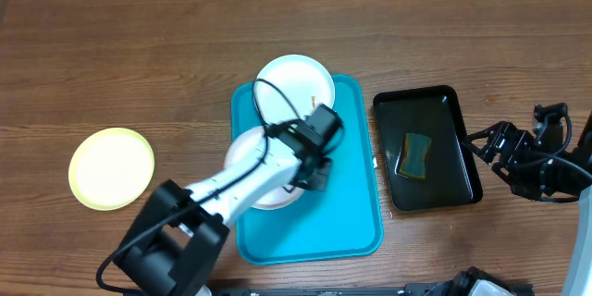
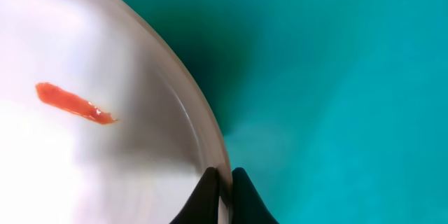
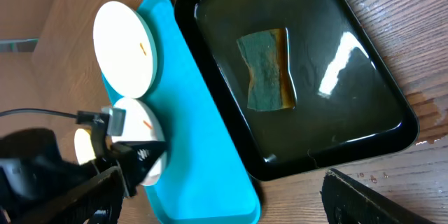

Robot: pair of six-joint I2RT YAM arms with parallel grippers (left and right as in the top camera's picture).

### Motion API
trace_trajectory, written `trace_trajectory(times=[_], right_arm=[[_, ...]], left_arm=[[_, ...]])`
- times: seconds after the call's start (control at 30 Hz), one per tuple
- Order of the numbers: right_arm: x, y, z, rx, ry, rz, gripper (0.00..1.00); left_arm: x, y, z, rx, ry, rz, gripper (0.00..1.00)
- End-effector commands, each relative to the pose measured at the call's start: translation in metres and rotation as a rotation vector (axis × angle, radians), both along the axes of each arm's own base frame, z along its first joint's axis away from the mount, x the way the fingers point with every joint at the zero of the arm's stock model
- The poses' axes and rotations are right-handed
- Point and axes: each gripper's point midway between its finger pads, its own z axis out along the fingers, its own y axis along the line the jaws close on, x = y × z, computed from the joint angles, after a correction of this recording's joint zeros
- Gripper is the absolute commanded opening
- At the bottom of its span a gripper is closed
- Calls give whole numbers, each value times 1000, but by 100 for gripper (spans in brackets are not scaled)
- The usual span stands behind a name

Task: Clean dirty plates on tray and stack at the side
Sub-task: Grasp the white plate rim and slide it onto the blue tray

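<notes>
The turquoise tray (image 1: 344,213) lies at the table's centre. One white plate (image 1: 294,83) rests over its far rim. A second white plate (image 1: 244,154) lies on the tray's left side, partly under my left arm. My left gripper (image 1: 313,178) is shut on this plate's right rim; the left wrist view shows the fingers (image 2: 225,182) pinching the rim and an orange-red smear (image 2: 73,103) on the plate. The pale yellow-green plate (image 1: 112,167) lies on the table at the far left. My right gripper (image 1: 490,146) is open and empty to the right of the black tray.
A glossy black tray (image 1: 442,111) holding wet liquid and a green-and-yellow sponge (image 1: 415,154) sits right of the turquoise tray. The right wrist view shows the black tray (image 3: 350,112), the sponge (image 3: 266,70), the turquoise tray (image 3: 203,133) and both white plates.
</notes>
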Motion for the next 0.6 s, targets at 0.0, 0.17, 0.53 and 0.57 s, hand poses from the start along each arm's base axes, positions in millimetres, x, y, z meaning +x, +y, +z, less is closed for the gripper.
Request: trace_trajectory(times=[0.0,0.17,0.53,0.57], right_arm=[[3,0,4,-7,-18,7,92],[3,0,5,-9,-22,7,100],[6,8,-1,-79,-15,69,100],[6,9,-3,-97,-3,76,100]], left_arm=[[-13,-33,6,-70,-7,-31,15],[-22,-42,9,-75,1,-63,36],[11,42,62,102,-14,228,59],[13,52,62,118,-4,270,60]])
